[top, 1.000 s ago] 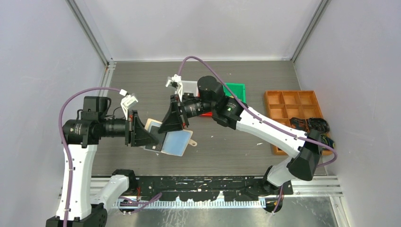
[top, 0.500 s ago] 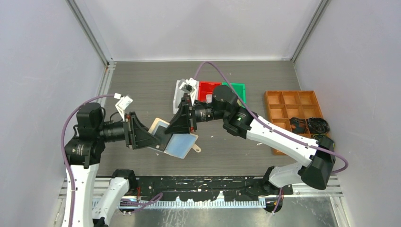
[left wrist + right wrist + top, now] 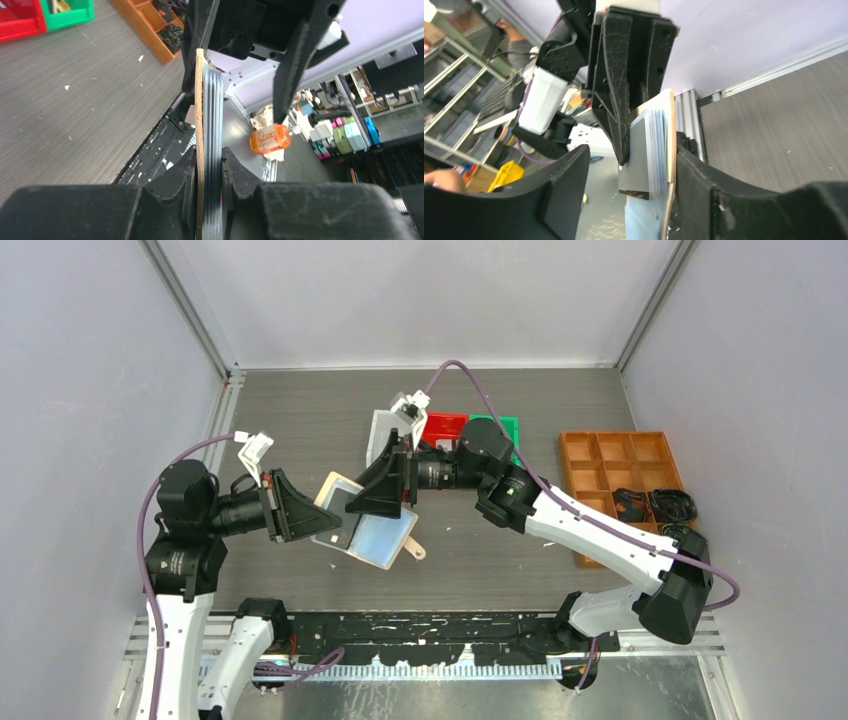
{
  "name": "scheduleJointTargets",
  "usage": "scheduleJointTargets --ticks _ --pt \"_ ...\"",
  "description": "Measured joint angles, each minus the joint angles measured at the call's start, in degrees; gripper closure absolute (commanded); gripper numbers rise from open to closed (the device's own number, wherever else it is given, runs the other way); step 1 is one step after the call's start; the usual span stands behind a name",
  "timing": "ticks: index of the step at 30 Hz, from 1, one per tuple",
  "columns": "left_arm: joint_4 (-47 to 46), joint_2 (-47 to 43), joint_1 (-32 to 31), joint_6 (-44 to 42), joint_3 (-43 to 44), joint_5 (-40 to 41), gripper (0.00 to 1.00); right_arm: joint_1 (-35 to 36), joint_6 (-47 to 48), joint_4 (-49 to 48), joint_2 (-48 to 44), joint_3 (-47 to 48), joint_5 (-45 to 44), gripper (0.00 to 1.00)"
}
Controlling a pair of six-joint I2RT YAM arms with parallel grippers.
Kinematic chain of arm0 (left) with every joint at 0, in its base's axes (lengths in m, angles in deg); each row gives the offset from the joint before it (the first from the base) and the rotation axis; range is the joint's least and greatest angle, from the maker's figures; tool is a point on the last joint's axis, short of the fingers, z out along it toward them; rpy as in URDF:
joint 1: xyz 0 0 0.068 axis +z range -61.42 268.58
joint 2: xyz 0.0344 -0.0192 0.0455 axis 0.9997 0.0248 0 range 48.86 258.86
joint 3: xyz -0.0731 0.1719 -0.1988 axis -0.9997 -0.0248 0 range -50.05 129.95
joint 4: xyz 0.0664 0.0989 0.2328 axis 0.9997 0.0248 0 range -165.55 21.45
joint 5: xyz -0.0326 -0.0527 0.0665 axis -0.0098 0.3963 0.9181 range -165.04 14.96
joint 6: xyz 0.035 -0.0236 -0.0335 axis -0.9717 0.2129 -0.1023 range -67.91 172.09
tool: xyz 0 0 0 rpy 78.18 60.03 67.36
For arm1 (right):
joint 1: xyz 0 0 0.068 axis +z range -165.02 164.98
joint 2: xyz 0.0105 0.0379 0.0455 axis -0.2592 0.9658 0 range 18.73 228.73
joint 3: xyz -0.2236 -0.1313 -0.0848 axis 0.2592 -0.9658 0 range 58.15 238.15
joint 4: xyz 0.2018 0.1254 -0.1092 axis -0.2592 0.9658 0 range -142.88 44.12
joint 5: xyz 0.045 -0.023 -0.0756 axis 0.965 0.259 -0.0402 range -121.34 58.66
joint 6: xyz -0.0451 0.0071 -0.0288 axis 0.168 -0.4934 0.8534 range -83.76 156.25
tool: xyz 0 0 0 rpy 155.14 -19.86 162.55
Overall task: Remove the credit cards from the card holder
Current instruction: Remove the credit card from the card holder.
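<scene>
At the bottom of the left wrist view, my left end effector [image 3: 210,167] is pressed together on the lower edge of the card holder [image 3: 200,100], pinching it upright in the air above the table [image 3: 75,100]. The tan cover stands on the left of the pinch, with the clear sleeves fanned just beside it on the right.

Beyond that, my right end effector [image 3: 631,150] is spread, one finger on either side of the holder. In its own view the tan cover lies close to the finger at lower right, and the other finger is well apart. One dark grey card among the credit cards [image 3: 636,160] shows on the open face of the stack.

I judge this to be the extraction step, with no card drawn out yet. Next I must close my right fingers on a card alone, not the sleeves, and pull it away from the left grip.

Far back sit the red bin [image 3: 440,428] and the green bin [image 3: 505,428].
</scene>
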Motion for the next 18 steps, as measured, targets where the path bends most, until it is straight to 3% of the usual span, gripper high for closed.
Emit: scheduleJointTargets --ticks 9,18 --pt "5.9 2.0 0.0 -4.9 0.2 12.8 0.97 -7.0 -4.6 5.0 -9.1 -1.5 -14.3 0.28" --pt "6.4 5.2 0.0 -5.1 1.4 16.9 0.97 -6.3 -18.8 -1.6 -9.7 -9.3 -11.6 0.39"
